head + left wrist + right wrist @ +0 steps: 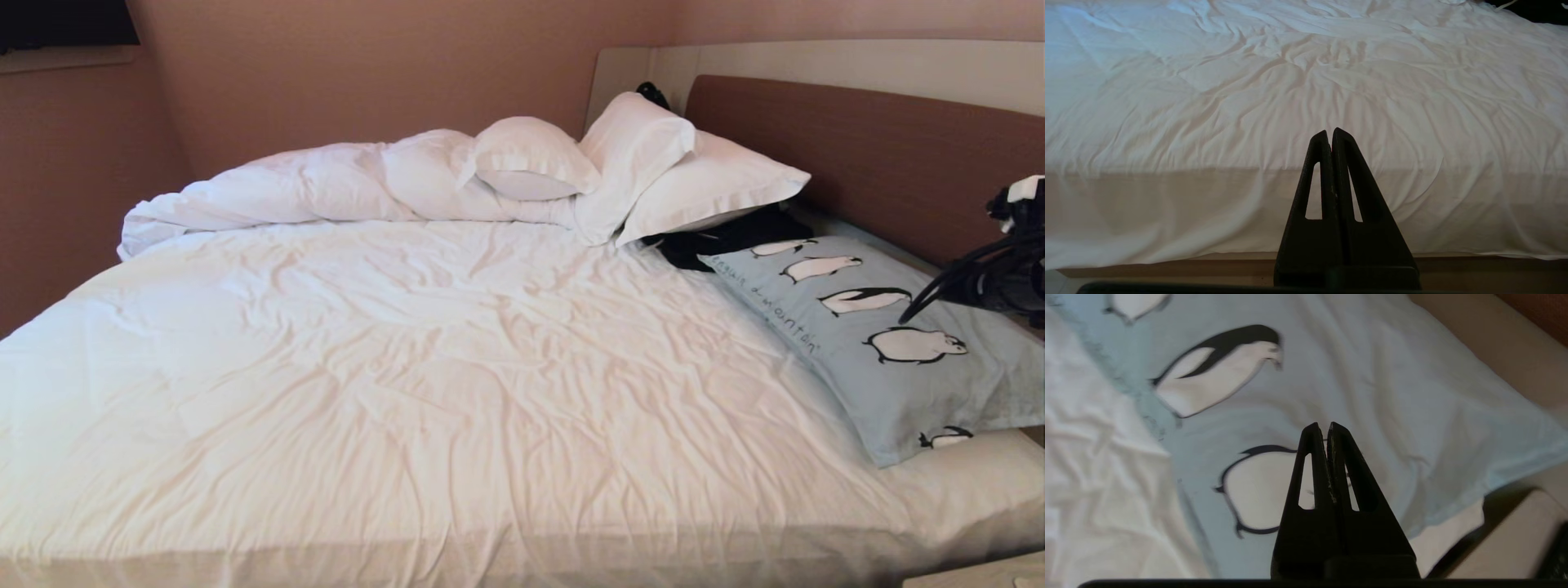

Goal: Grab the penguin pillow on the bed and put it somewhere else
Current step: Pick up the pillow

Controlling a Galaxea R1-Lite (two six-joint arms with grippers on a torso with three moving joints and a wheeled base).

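The left pincer [1330, 132] hangs low in front of the near edge of the bed [392, 351], its two fingers pressed together with nothing between them, pointing across the wrinkled white sheet. Along the far side of the bed lies a bunched white duvet [277, 188], and to its right three plain white pillows [645, 163] are heaped against the corner of the brown headboard [882, 155]. Just under the rightmost white pillow sits something black [718, 237] that cannot be made out. Right of that, the penguin pillow [865, 335] lies flat on the bed's right side, beside the headboard. The right arm [988, 278] enters at the right edge above this pillow. In the right wrist view the right pincer [1327, 426] is above the pillow's penguin print, fingers pressed together, pinching nothing.
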